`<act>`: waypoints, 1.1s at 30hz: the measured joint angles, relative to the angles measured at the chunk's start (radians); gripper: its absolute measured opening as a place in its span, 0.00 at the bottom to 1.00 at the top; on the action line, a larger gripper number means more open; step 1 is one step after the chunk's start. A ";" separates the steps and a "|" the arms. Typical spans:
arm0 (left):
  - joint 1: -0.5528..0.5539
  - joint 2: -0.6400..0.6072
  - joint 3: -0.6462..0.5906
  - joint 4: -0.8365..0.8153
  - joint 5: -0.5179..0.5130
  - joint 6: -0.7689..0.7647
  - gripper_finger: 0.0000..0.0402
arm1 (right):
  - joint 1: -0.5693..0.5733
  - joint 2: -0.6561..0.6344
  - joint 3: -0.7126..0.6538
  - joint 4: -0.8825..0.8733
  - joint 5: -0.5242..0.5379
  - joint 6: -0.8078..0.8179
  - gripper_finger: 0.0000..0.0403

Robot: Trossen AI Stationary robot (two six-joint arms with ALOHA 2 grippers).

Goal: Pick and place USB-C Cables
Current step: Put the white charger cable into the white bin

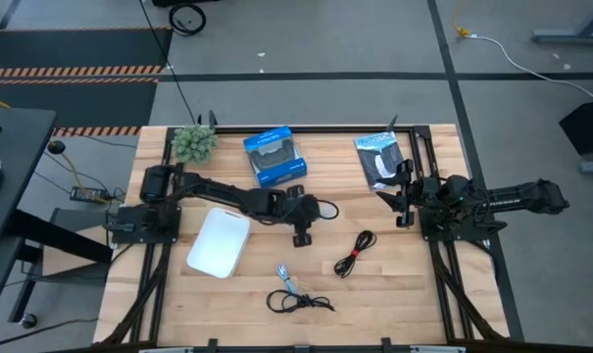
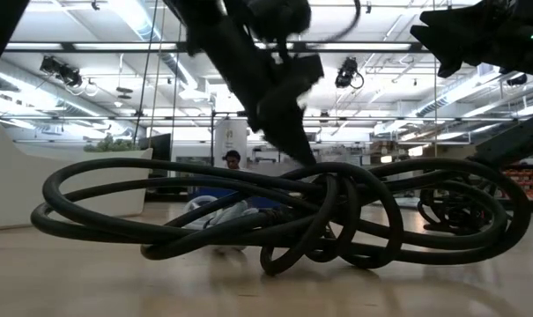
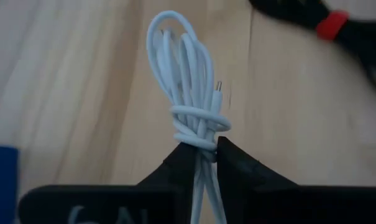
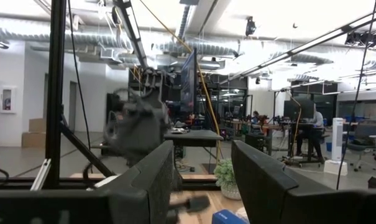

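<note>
The white cable (image 3: 191,93) is pinched by its wrapped waist in the closed left hand (image 1: 303,233) above mid-surface, its long axis running out from the fingertips, loop end foremost. Slippage is risked, since only the thin bundle is held. The right hand (image 1: 399,201), open, is parked near the right edge.

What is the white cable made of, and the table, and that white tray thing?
The white cable, held in the left pincer, looks like smooth, slightly glossy plastic or rubber: it bends in soft loops. The table looks like pale wood with a matte finish, showing plank lines and grain. The white tray seems to be smooth plastic, though that is uncertain.
</note>
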 joint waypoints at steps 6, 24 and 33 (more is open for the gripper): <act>-0.079 -0.123 0.002 -0.131 -0.138 -0.192 0.14 | 0.000 0.000 0.000 0.000 0.000 0.000 0.42; -0.371 -0.263 -0.002 -0.796 -0.388 -0.801 0.16 | 0.000 0.000 0.000 0.001 0.000 0.000 0.42; -0.504 -0.263 -0.003 -1.060 -0.389 -1.177 0.16 | 0.000 0.000 0.000 0.001 0.000 0.000 0.42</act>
